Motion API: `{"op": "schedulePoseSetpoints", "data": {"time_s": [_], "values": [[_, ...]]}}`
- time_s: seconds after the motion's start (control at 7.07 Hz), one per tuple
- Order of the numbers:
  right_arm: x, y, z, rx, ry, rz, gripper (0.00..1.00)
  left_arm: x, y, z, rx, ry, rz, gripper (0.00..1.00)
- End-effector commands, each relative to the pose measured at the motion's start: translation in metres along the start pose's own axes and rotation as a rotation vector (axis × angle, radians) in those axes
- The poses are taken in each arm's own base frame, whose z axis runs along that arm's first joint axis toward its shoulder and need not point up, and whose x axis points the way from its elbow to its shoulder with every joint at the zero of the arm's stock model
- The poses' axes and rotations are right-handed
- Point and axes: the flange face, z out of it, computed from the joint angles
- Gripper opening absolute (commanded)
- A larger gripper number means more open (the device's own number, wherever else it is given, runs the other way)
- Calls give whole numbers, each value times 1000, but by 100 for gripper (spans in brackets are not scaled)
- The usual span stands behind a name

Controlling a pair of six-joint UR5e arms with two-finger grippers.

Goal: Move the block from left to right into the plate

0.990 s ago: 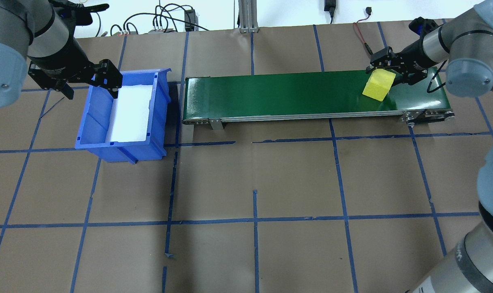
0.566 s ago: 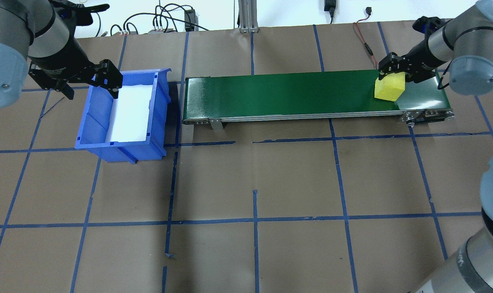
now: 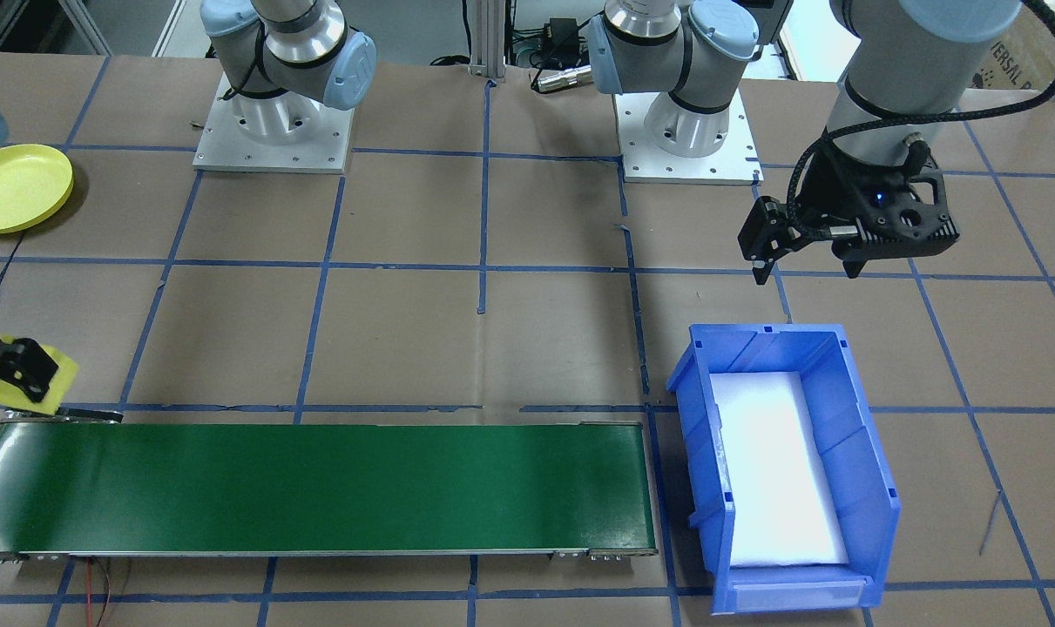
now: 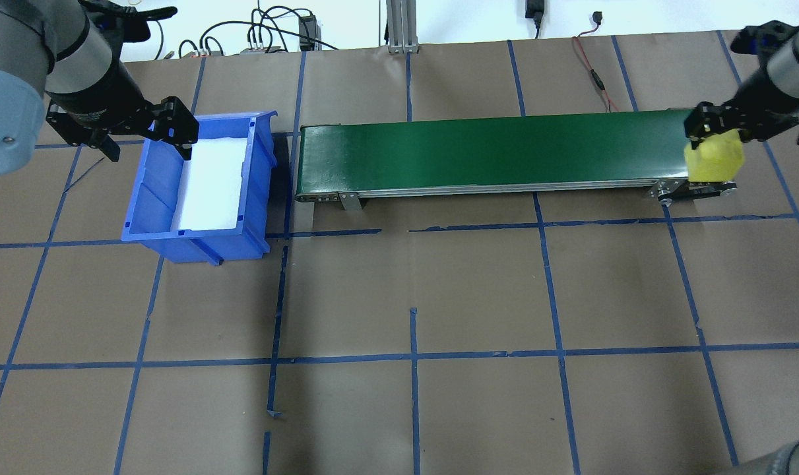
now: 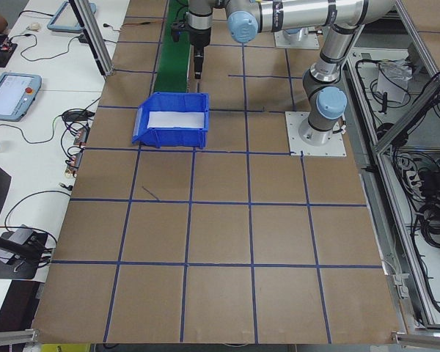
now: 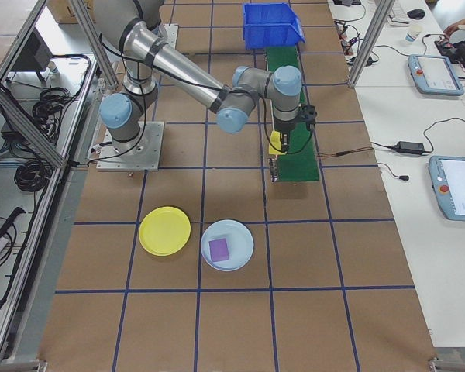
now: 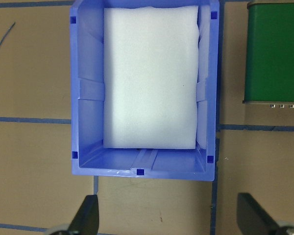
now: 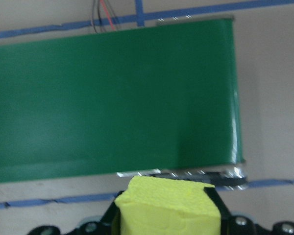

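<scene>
My right gripper (image 4: 713, 140) is shut on a yellow foam block (image 4: 714, 161) and holds it over the right end of the green conveyor belt (image 4: 491, 150). In the right wrist view the block (image 8: 166, 205) fills the gap between the fingers, with the belt's (image 8: 112, 98) end just beyond it. The yellow plate (image 3: 17, 187) lies on the table nearer the robot's base, apart from the block (image 3: 52, 379). It also shows from the side as the plate (image 6: 165, 231). My left gripper (image 4: 142, 135) hangs open and holds nothing by the blue bin (image 4: 152, 198).
The blue bin (image 3: 862, 453) holds only a white foam pad and stands off the belt's left end. A pale blue plate (image 6: 240, 232) with a purple block (image 6: 218, 248) in it lies beside the yellow plate. Cables run behind the belt.
My right gripper has carried the yellow block rightward along the belt to its right end. The left arm and the bin have not moved.
</scene>
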Motion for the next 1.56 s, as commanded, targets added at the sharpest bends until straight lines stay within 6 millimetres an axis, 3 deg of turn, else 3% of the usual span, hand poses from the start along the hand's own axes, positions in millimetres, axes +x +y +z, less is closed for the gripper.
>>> {"op": "schedulePoseSetpoints", "data": {"time_s": [0.0, 0.28, 0.57, 0.71, 0.85, 0.99, 1.13, 1.41], "values": [[100, 96, -27, -51, 21, -29, 30, 0, 0, 0, 0, 0, 0, 100], [199, 176, -9, -90, -15, -3, 30, 0, 0, 0, -2, 0, 2, 100], [262, 284, 23, -101, -58, 79, 29, 0, 0, 0, -2, 0, 0, 100], [281, 312, 27, -93, -51, 87, 30, 0, 0, 1, -3, 0, -1, 100], [292, 324, 37, -87, -56, 75, 36, 4, 0, 1, -1, 1, 2, 100], [297, 324, 53, -91, -90, 81, 63, 6, -1, 3, -5, 7, 13, 100], [300, 323, 55, -88, -96, 77, 98, 15, 0, 7, -11, 35, 19, 100], [298, 317, 49, -100, -78, 143, 100, 48, 10, 5, -15, 27, 72, 100]]}}
